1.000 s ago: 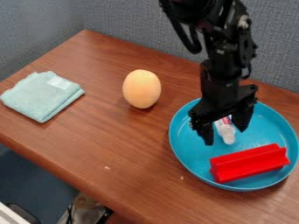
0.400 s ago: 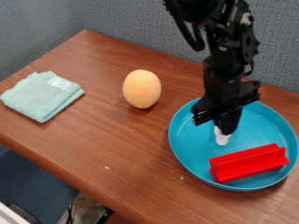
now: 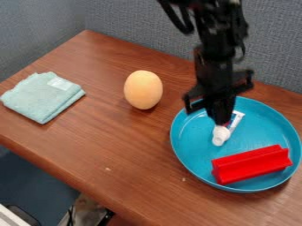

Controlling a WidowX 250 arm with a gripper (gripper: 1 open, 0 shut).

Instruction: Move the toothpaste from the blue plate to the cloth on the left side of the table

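1. Far off at the table's (image 3: 83,132) left edge lies your target, the folded teal cloth (image 3: 41,95), well apart from everything else.
2. Between it and the toothpaste sits the orange egg (image 3: 143,89); you will carry leftward past it.
3. Over the blue plate (image 3: 195,146), the gripper (image 3: 221,113) is above the toothpaste (image 3: 224,131), which lies on the plate, cap end low, long axis slanting down-left.
4. At the plate's right stays the red block (image 3: 252,164).
5. Compared with a second ago, the jaws have gone from closed to opening and the tube still lies on the plate.
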